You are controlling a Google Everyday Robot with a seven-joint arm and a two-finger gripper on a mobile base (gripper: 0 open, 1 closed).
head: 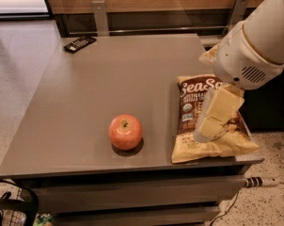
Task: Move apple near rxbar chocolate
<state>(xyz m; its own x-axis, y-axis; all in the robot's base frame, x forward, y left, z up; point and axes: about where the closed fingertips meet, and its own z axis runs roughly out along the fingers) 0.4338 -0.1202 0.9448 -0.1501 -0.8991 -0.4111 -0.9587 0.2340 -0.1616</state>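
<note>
The red-orange apple [125, 132] sits on the grey table [85, 93] near its front edge. The rxbar chocolate [79, 44], a small flat black packet, lies at the table's far left corner. My gripper [209, 126] hangs from the white arm at the right, its pale fingers pointing down over the chip bag, well to the right of the apple and holding nothing.
A brown-and-yellow "Sea Salt" chip bag [205, 140] lies at the table's right front corner, partly under my gripper. A wooden wall with metal brackets [99, 15] runs behind the table. A cable [262, 181] lies on the floor at the right.
</note>
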